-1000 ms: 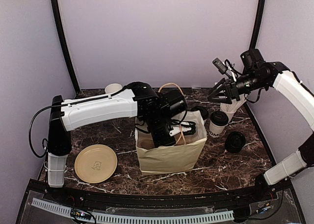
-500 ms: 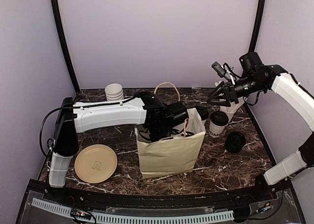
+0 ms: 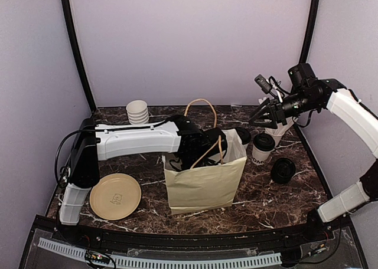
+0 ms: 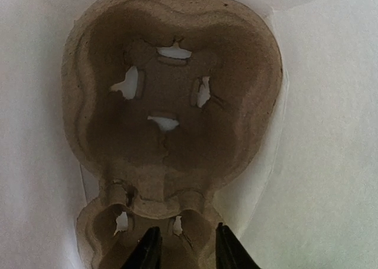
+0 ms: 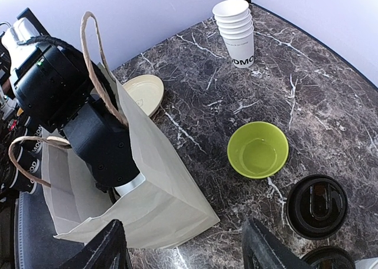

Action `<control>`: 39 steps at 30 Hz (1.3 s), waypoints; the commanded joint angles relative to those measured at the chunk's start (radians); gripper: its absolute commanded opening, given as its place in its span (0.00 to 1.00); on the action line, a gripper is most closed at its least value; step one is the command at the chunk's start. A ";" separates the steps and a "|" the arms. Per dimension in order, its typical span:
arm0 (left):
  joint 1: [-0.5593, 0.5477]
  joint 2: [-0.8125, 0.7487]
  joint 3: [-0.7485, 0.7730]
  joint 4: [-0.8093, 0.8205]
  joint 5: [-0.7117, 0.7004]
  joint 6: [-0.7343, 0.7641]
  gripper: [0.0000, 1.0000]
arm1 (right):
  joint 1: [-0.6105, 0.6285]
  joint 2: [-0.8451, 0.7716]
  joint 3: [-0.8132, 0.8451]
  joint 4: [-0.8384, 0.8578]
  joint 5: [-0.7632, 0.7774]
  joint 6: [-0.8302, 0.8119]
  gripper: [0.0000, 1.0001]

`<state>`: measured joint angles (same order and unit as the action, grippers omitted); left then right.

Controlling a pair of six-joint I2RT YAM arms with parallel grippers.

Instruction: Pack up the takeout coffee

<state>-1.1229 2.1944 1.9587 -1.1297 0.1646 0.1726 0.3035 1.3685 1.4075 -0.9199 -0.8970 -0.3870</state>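
Left claw (image 4: 187, 229) ajar, right claw (image 5: 183, 225) wide

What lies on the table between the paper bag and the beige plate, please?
Nothing. In the top view, only bare marble table separates the plate from the paper bag.

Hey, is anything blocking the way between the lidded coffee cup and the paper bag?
Yes. The left arm reaches into the mouth of the paper bag, the left claw down inside above the cardboard carrier. The coffee stands on the table right of the bag.
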 commanded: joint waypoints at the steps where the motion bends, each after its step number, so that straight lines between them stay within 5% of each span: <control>1: 0.009 -0.002 -0.005 -0.019 0.013 0.009 0.36 | -0.004 -0.005 -0.001 0.024 -0.013 0.003 0.67; 6: 0.009 -0.034 0.002 -0.039 0.003 0.002 0.57 | -0.004 -0.006 0.016 -0.005 -0.006 -0.013 0.68; 10: 0.009 -0.076 0.001 -0.045 -0.017 -0.003 0.64 | -0.004 -0.004 0.037 -0.041 0.017 -0.037 0.69; 39: 0.009 -0.428 0.042 0.184 -0.126 0.053 0.67 | -0.031 -0.012 0.070 -0.095 0.156 -0.028 0.71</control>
<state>-1.1191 1.8648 1.9835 -1.0130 0.0574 0.2050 0.2810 1.3769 1.4609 -1.0069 -0.7723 -0.4133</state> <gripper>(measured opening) 0.668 0.712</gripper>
